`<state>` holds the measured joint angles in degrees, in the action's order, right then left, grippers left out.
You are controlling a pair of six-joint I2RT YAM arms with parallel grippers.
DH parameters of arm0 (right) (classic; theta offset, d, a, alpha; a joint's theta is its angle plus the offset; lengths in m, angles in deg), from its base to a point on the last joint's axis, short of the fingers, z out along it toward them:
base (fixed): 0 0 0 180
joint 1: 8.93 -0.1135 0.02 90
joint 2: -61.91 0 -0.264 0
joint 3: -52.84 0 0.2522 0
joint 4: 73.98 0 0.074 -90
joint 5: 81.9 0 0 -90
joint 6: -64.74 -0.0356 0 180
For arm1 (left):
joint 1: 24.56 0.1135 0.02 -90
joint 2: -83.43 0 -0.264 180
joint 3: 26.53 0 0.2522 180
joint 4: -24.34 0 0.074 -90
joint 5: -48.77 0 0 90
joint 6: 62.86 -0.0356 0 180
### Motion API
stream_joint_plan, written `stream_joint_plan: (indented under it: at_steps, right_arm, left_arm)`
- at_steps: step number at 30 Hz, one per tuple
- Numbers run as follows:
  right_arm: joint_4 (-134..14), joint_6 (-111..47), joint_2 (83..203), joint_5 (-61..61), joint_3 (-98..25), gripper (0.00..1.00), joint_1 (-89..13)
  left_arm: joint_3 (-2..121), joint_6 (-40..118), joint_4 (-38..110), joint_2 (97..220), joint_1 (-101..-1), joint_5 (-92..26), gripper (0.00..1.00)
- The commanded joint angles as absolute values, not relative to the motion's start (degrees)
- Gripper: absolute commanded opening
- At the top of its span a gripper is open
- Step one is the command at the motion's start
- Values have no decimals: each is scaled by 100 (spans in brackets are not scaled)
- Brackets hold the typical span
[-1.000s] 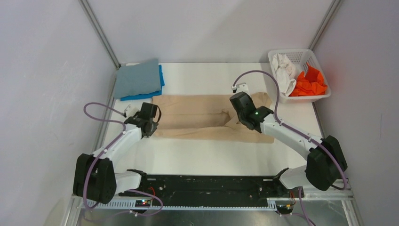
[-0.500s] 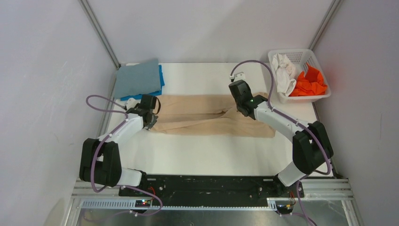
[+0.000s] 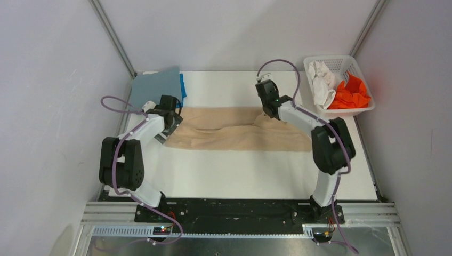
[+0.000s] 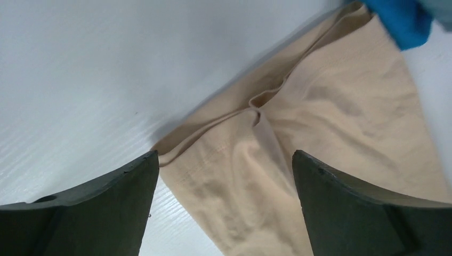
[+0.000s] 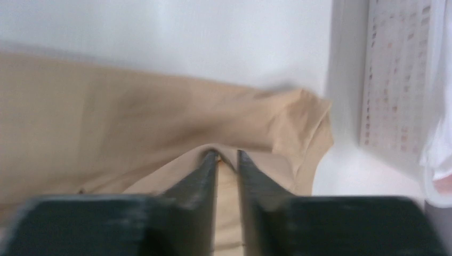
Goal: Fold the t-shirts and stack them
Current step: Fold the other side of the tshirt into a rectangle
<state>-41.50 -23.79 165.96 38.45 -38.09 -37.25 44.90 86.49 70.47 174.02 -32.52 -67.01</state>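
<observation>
The tan t-shirt (image 3: pixel 234 130) lies as a long band folded lengthwise across the table's middle. My left gripper (image 3: pixel 169 126) hovers over its left end, and in the left wrist view this gripper (image 4: pixel 225 154) stands wide open above the tan cloth (image 4: pixel 330 106), holding nothing. My right gripper (image 3: pixel 266 109) is at the band's far right part. In the right wrist view its jaws (image 5: pixel 226 154) are almost together, pinching a raised fold of the tan t-shirt (image 5: pixel 106 106). A folded grey-blue t-shirt (image 3: pixel 154 88) rests on a bright blue one (image 3: pixel 183 85) at the far left.
A white lattice basket (image 3: pixel 341 61) at the far right corner holds a crumpled white t-shirt (image 3: pixel 322 80) and an orange one (image 3: pixel 349 93). Its wall (image 5: pixel 394 80) shows close to the right gripper. Metal frame posts run along both sides.
Both arms swung away from the bases, carrying the tan t-shirt's near edge over into a narrower band. The left gripper opened and let go of the cloth. The right jaws parted slightly.
</observation>
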Motion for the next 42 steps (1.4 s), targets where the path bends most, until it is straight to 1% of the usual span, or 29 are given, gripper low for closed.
stream_joint_plan:
  at_steps: [1,3,4,5,7,9,11,14,16,19,23,27,30,32,35,37,39,42]
  right_arm:
    - [-3917,-2386,17445,3998,-5200,48,-3473]
    - [-3290,-2662,17669,4269,-5787,63,-3477]
    - [-3084,-2743,17670,4346,-5866,69,-3490]
    - [-3050,-2921,17569,4465,-5852,89,-3518]
    - [-3032,-3188,17189,4373,-5510,98,-3528]
    - [-3088,-3573,16691,4079,-4976,99,-3507]
    - [-3143,-3990,16148,3531,-4345,99,-3471]
    - [-3392,-4548,15394,2339,-3281,99,-3425]
    - [-3602,-4735,15171,1658,-2866,99,-3379]
    - [-3837,-4877,15220,1129,-2665,99,-3299]
    - [-4272,-5031,15810,717,-2653,99,-3116]
    - [-4800,-5173,16538,248,-2972,100,-2786]
    - [-4968,-5067,17076,288,-3688,99,-2633]
    - [-4915,-4898,17496,458,-4308,99,-2614]
    - [-4378,-4688,18156,1002,-5435,99,-2615]
    - [-4071,-4587,18414,1253,-5911,100,-2620]
    - [-3861,-4554,18484,1274,-6092,100,-2636]
    - [-3730,-4553,18139,1334,-5896,99,-2681]
  left_arm:
    - [5046,8353,7120,17264,-3075,-6823,99]
    - [5086,8268,7152,16992,-3069,-6735,100]
    - [5060,8229,7155,16765,-3079,-6668,100]
    - [4992,8218,7157,16659,-3093,-6643,100]
    - [4875,8096,7157,16293,-3166,-6577,100]
    - [4757,7859,7149,16140,-3286,-6496,100]
    - [4656,7700,7141,16113,-3437,-6372,100]
    - [4656,7450,7114,16299,-3809,-6152,100]
    - [4715,7259,7096,16572,-4011,-6052,100]
    - [4827,7144,6988,17073,-4087,-5746,100]
    - [5000,7071,6832,17664,-4076,-5674,100]
    - [5384,7010,6726,18242,-3861,-5612,100]
    - [5740,6973,6700,18686,-3633,-5647,100]
    - [5924,6916,6691,18868,-3486,-5623,100]
    - [6051,6876,6701,18973,-3327,-5561,100]
    - [6092,6859,6700,18986,-3266,-5541,100]
    - [6111,6832,6710,18985,-3224,-5511,100]
    - [6126,6779,6764,18831,-3204,-5406,100]
